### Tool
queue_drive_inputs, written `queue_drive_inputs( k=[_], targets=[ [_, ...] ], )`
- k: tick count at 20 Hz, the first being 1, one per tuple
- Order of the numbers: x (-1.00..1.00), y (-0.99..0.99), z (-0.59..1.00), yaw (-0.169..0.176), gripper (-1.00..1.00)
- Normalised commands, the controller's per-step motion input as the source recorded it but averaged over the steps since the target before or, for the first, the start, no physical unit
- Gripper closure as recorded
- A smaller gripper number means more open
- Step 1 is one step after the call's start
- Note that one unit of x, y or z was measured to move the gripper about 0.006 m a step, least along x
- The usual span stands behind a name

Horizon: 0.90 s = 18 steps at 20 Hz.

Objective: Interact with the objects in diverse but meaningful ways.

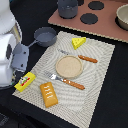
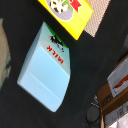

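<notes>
A light blue carton [image 2: 46,74] printed "MILK" lies on its side on the dark table in the wrist view, close to the yellow red-labelled box [image 2: 67,12]. The exterior view shows that box [image 1: 25,81] at the mat's near-left corner, with the carton hidden behind the arm. My gripper [image 1: 20,64] hangs just above the box's far side, and its fingers are too unclear to read. The orange-brown bread block [image 1: 49,94] and the yellow cheese wedge [image 1: 78,42] rest on the mat, the grey saucepan [image 1: 45,36] beside it.
A striped placemat [image 1: 95,80] carries a tan plate [image 1: 68,66], a fork [image 1: 67,80] and a knife [image 1: 87,58]. A toy stove [image 1: 107,22] with a grey pot [image 1: 67,7] stands at the back. Cardboard pieces [image 2: 117,85] lie beside the carton.
</notes>
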Motion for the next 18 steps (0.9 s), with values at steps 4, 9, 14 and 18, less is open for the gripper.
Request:
queue_drive_inputs(
  k=[4, 9, 14, 18],
  targets=[
    [-0.24, 0.0, -0.21, -0.178, -1.0],
    [-0.27, 0.01, -0.16, -0.032, -1.0],
    [-0.32, 0.03, -0.17, 0.0, -1.0],
    [-0.4, 0.05, -0.17, 0.0, -1.0]
  ],
)
